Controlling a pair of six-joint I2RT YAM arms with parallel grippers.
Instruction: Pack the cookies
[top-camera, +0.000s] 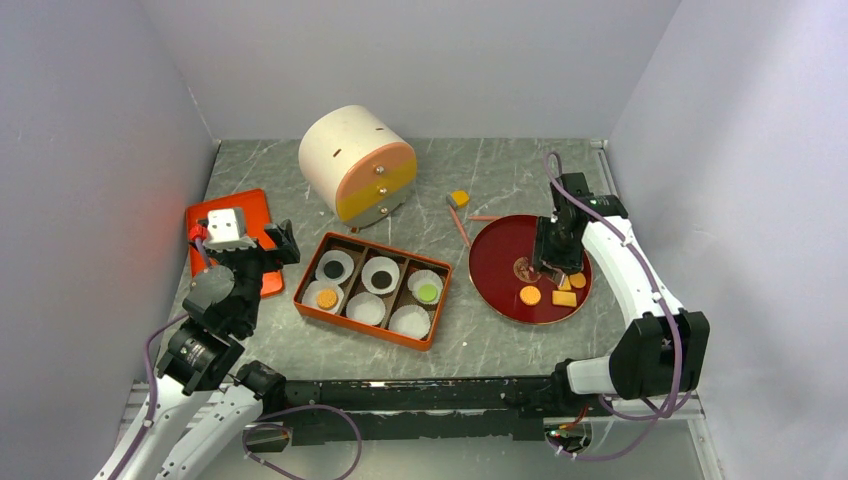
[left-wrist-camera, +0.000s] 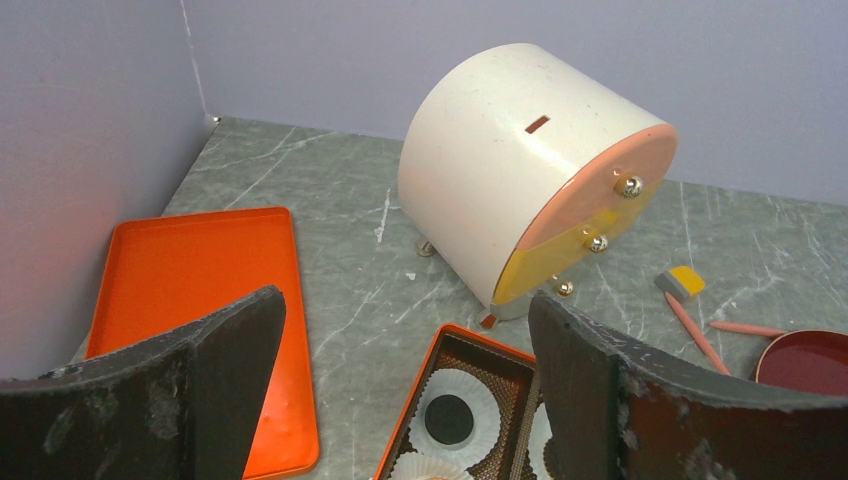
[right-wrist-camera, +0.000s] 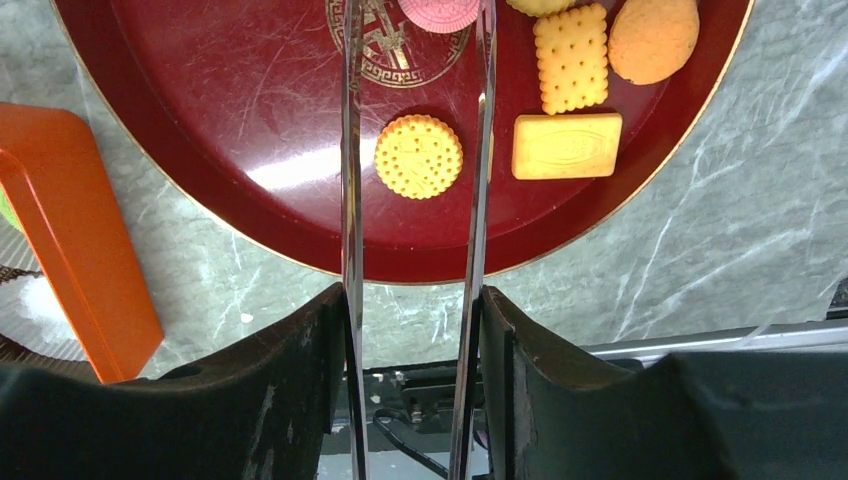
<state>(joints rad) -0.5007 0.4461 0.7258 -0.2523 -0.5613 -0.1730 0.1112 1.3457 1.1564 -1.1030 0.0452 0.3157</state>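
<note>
Cookies (top-camera: 530, 295) on plate (top-camera: 500, 250), right of box (top-camera: 362, 324).

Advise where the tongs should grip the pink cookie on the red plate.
Pinch the pink cookie by its rim, across its width, coming down from above. It lies flat on the red plate, so only the thin edge offers opposing faces. Being round, any diameter should do. The clear tongs in the right gripper line up either side of it.

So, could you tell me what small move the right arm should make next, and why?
Probably squeeze the clear tongs shut. The right gripper holds them over the red plate, and the pink cookie lies between their blades, seemingly not yet pinched.
</note>
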